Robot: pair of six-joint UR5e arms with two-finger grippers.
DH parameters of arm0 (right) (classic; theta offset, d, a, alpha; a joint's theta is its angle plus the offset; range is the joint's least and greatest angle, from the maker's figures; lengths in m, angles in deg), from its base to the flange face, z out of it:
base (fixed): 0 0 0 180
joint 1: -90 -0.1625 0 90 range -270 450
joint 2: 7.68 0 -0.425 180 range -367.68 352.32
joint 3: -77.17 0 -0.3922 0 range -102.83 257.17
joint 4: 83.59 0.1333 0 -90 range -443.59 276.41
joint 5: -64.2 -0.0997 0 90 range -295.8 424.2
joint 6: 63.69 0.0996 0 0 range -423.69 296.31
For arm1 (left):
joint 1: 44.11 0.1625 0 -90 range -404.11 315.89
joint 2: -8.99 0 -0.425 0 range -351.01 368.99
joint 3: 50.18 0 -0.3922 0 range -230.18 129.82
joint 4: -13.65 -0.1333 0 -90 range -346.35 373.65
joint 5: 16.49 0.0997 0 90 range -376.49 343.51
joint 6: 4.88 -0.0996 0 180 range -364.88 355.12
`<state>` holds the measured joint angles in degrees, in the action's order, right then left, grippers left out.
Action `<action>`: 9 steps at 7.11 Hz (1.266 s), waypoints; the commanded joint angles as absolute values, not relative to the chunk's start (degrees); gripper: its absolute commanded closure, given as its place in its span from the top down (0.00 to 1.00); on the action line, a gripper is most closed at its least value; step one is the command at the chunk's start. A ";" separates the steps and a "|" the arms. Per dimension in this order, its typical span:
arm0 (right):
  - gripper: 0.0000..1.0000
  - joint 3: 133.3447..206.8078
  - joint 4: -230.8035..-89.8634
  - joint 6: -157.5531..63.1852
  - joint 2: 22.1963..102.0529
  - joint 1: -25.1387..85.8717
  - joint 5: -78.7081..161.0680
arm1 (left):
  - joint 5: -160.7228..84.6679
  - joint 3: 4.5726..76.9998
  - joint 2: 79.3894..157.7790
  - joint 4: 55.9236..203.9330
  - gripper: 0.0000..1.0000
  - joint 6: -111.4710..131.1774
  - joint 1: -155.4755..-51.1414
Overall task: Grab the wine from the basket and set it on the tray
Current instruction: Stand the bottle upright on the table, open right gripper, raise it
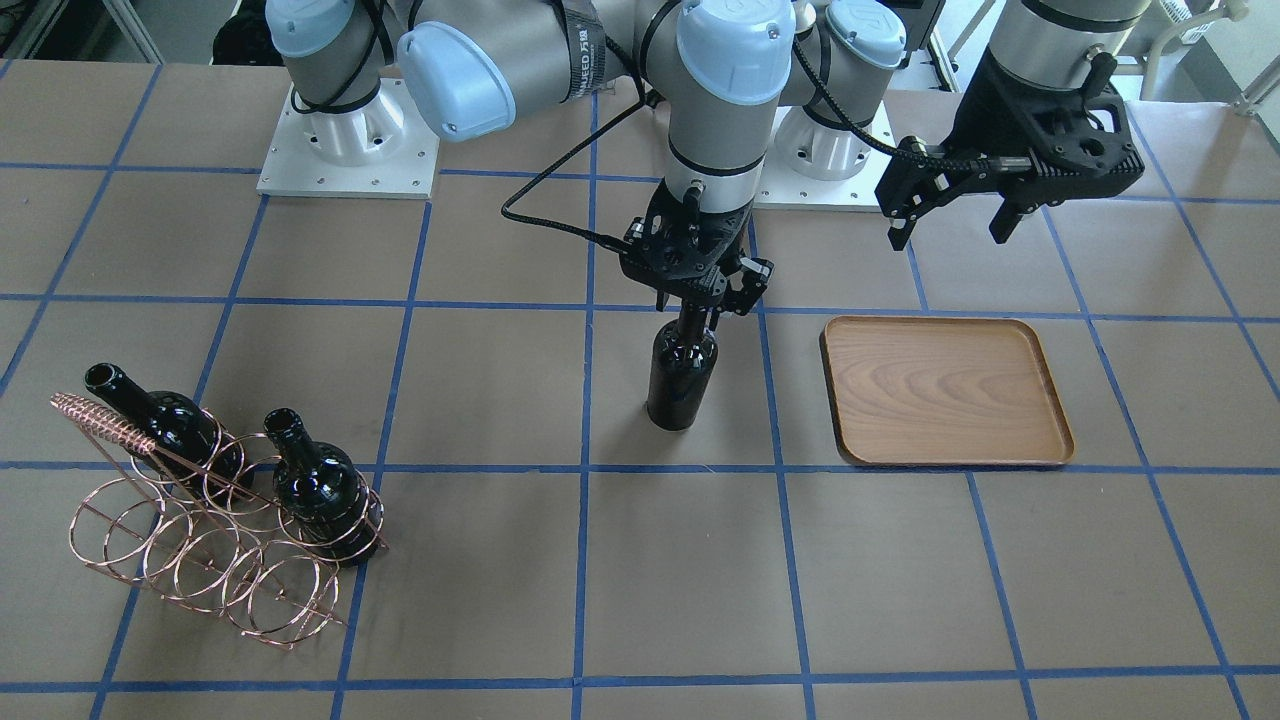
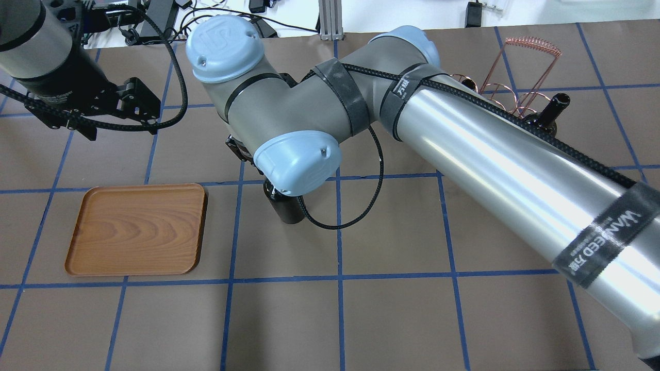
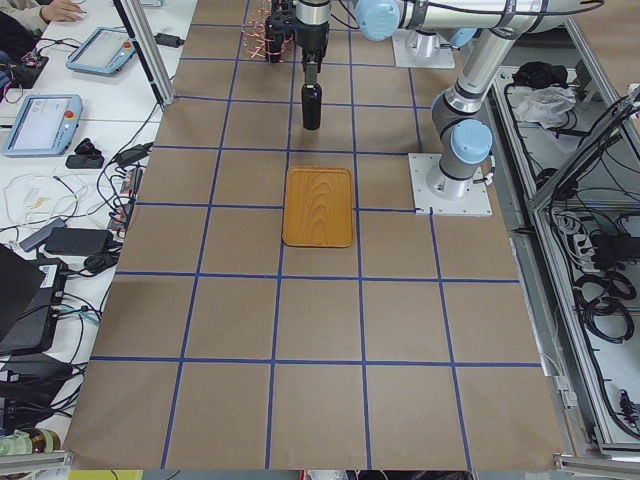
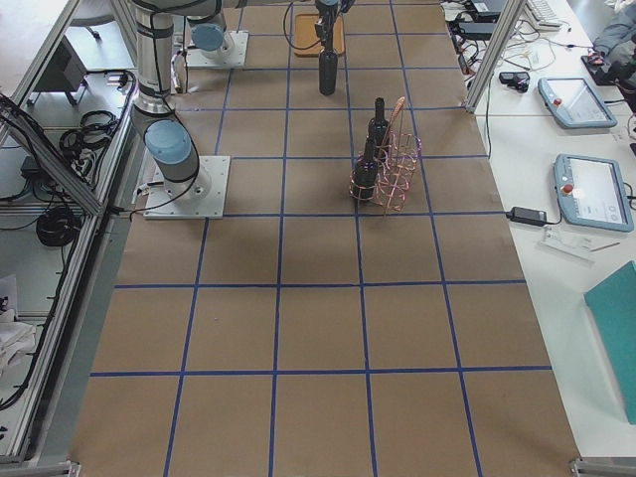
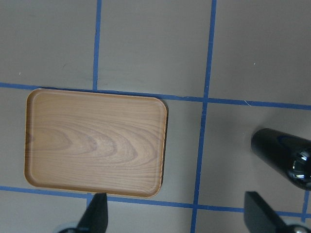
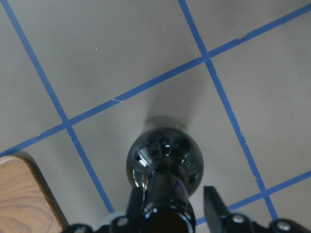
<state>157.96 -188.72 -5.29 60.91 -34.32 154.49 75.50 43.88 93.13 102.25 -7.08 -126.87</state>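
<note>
A black wine bottle [image 1: 682, 375] stands upright on the table between the basket and the tray. My right gripper [image 1: 702, 298] is around its neck. In the right wrist view [image 6: 172, 204] one finger touches the neck and the other stands slightly apart, so the gripper is open. The wooden tray [image 1: 948, 390] lies bare beside the bottle. My left gripper [image 1: 950, 215] is open and empty, above the table behind the tray. The copper wire basket [image 1: 200, 540] holds two more bottles [image 1: 320, 490], [image 1: 170, 420].
The left wrist view shows the tray [image 5: 97, 141] below and the standing bottle [image 5: 286, 155] at its right edge. The right arm's long link [image 2: 515, 175] crosses the table. Both arm bases [image 1: 350, 150] stand at the table's robot side.
</note>
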 commanded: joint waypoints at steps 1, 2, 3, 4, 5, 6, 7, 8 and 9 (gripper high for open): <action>1.00 156.72 -188.97 -15.44 62.79 -30.27 152.63 | 75.70 44.04 93.19 105.21 1.00 -6.72 -126.82; 1.00 156.80 -186.18 -25.87 66.72 -23.88 152.79 | 75.79 44.04 93.28 105.32 1.00 -6.81 -126.82; 1.00 156.80 -179.63 -36.77 70.24 -17.56 152.62 | 75.62 43.95 93.28 106.45 1.00 -6.11 -127.78; 1.00 156.80 -176.52 -47.41 72.19 -12.36 153.23 | 75.01 43.77 93.97 106.55 1.00 -5.93 -128.48; 1.00 157.06 -173.09 -54.56 73.34 -8.48 153.76 | 75.00 43.77 94.59 105.94 1.00 -3.67 -131.62; 1.00 157.58 -172.10 -55.68 74.48 -6.09 153.85 | 75.09 43.77 94.77 103.15 1.00 -2.69 -135.92; 1.00 157.59 -173.14 -55.69 75.45 -3.98 154.55 | 74.74 43.77 95.55 99.73 1.00 -2.68 -138.39; 1.00 157.59 -172.80 -55.95 75.64 -1.61 155.77 | 74.74 43.95 96.43 99.43 1.00 -2.51 -140.25; 1.00 157.59 -172.80 -55.95 75.64 -1.41 155.35 | 74.82 44.03 97.66 99.17 1.00 -2.33 -142.27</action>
